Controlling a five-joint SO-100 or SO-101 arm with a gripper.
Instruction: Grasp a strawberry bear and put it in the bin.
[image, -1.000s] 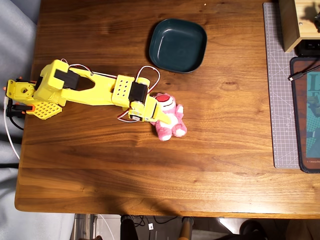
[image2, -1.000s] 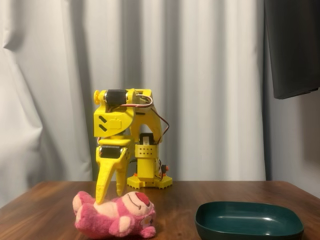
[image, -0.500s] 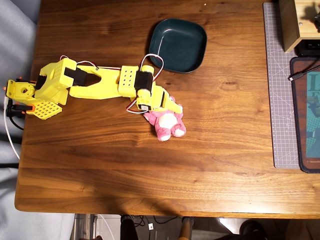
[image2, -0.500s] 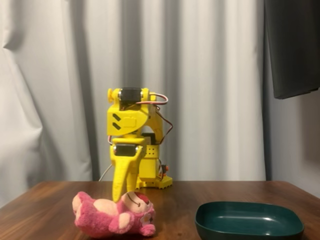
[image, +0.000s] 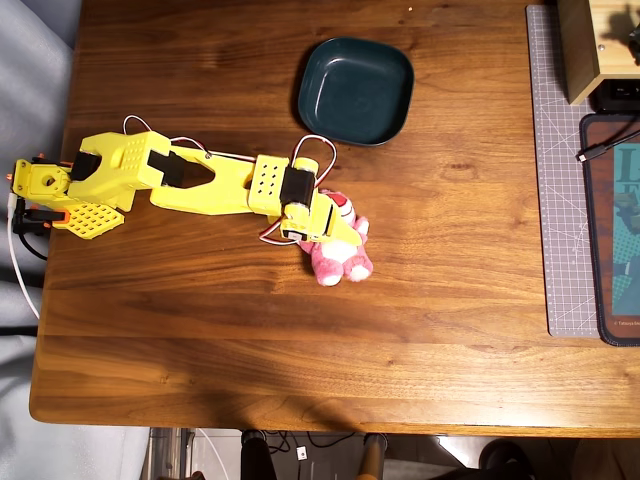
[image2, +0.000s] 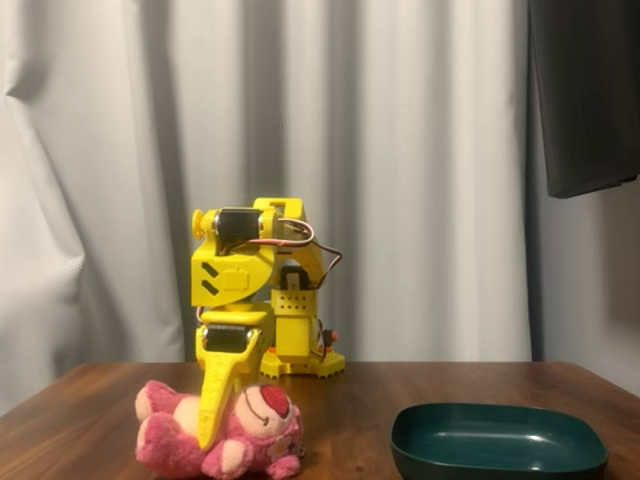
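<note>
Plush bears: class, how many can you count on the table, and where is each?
1. The pink strawberry bear lies on the wooden table under the yellow pincer, below the teal bin in the overhead view. None other shows in either view.

One strawberry bear (image: 338, 254); one bin (image: 355, 90); one yellow arm (image: 200, 185); one grey cutting mat (image: 560, 190) at the desk's right edge.

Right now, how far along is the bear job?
Done: the gripper is down on the strawberry bear, one finger across its body in the fixed view. In hand: closing the grasp; whether it has closed is not visible. Left: lifting the bear, which lies on the table, and carrying it to the empty bin.
</note>
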